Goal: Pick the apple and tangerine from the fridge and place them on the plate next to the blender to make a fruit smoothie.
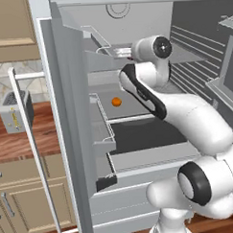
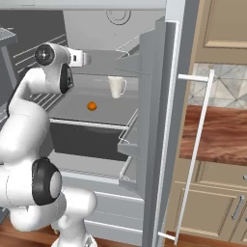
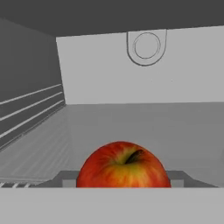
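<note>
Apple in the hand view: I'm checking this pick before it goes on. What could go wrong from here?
1. The apple is round and glossy; a grip off its middle might squeeze it out and roll it along the shelf.
2. The tangerine and white mug sit on a shelf below the hand; a dropped apple could strike them.

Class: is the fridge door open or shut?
Open: the fridge door stands swung aside, its shelves and the tangerine exposed.

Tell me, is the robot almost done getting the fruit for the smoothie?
Not nearly. Done: the fridge is open and the arm reaches into its upper shelf. In hand: the gripper is right at the apple; whether it grips it, I cannot tell. Left: the tangerine lies on the shelf below, and both fruits must go on the plate.
</note>
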{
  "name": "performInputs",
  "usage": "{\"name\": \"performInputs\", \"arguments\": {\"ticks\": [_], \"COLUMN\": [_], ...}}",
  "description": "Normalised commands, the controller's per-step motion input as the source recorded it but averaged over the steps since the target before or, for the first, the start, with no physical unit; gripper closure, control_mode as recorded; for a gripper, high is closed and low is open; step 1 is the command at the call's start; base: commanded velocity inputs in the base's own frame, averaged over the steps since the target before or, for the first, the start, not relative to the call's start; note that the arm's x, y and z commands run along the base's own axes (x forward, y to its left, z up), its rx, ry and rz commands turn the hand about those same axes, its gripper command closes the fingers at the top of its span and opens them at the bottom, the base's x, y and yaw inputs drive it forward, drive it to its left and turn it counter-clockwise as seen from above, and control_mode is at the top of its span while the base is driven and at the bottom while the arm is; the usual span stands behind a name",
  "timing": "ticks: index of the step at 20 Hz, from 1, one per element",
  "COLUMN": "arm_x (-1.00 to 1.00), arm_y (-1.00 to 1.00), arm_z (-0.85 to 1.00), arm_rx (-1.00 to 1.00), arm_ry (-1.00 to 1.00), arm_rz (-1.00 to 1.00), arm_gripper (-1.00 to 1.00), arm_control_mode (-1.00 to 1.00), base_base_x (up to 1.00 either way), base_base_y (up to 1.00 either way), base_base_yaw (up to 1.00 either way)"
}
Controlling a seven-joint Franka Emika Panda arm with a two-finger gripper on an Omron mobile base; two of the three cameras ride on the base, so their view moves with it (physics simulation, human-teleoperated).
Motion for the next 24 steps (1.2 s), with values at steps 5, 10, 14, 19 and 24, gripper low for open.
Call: {"name": "performInputs", "arguments": {"ticks": [5,10,14,19,24], "arm_x": [-1.0,-1.0,-1.0,-1.0,-0.49], "arm_y": [-0.36,-0.22,-0.01,-0.05,-0.01], "arm_z": [-0.36,-0.76,-1.0,-0.88,-0.16], "arm_rx": [-0.03,-0.06,-0.12,-0.05,0.0], "arm_ry": [0.21,0.3,0.44,0.23,-0.03], "arm_rz": [0.0,0.0,-0.02,-0.05,0.0], "arm_gripper": [1.0,1.0,1.0,1.0,1.0], "arm_control_mode": [-1.0,-1.0,-1.0,-1.0,-1.0], "base_base_x": [0.0,0.0,0.0,0.0,0.0], "base_base_y": [0.0,0.0,0.0,0.0,0.0], "base_base_yaw": [0.0,0.0,0.0,0.0,0.0]}}
